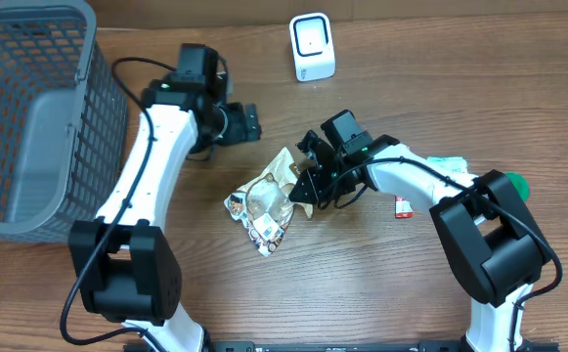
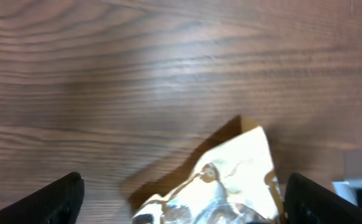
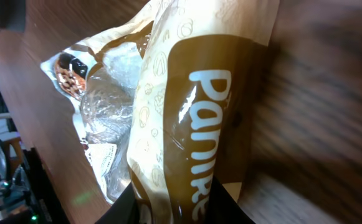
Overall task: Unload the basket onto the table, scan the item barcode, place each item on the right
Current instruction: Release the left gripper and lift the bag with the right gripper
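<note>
Closest to the right wrist lens is a crinkled cream-and-brown plastic snack packet (image 3: 187, 124), its brown printed end running down between the right gripper's (image 3: 181, 208) dark fingers (image 3: 230, 202), which are closed on that end. From overhead, the snack packet (image 1: 269, 200) lies on the brown wooden worktop (image 1: 362, 293) near the middle, with the right gripper (image 1: 303, 186) at its right edge. The left gripper (image 1: 249, 122) hovers up-table of it, apart from it, fingers (image 2: 50, 199) spread wide and holding nothing; its camera looks down on the packet's pale corner (image 2: 230, 180). A white boxy barcode scanner (image 1: 312, 46) stands at the far edge, well apart from the packet. A grey mesh basket (image 1: 29, 117) fills the left corner.
</note>
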Available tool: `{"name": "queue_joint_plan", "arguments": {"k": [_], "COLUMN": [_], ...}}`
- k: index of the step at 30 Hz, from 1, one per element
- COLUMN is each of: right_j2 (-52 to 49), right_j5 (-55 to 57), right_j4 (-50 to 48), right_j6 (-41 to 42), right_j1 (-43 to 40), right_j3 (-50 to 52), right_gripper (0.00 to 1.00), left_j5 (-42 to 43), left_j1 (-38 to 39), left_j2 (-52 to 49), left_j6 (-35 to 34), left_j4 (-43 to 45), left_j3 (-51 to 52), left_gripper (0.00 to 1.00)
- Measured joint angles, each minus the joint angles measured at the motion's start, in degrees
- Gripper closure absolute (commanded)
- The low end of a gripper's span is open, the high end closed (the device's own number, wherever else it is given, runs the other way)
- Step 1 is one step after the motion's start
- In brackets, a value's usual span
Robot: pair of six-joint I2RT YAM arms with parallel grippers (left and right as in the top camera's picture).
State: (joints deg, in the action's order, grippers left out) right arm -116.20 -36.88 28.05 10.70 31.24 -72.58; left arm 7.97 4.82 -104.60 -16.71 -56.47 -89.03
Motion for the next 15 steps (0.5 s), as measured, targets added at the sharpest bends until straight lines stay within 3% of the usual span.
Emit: {"name": "queue_joint_plan", "arguments": {"k": [15], "right_j2": [12.55], "right_j5": [1.46], "right_j4": [0.61], "right_j6": [-6.84], "right_j1": [-3.34], "right_j3": [0.00], "right_gripper": [0.96], "left_j5": [-0.20], "left_j1": [-12.13], "left_j2": [-0.02], "left_j6": [-3.34], "left_j4": [-0.17], "left_j3": [-0.22], "left_gripper": [0.00]}}
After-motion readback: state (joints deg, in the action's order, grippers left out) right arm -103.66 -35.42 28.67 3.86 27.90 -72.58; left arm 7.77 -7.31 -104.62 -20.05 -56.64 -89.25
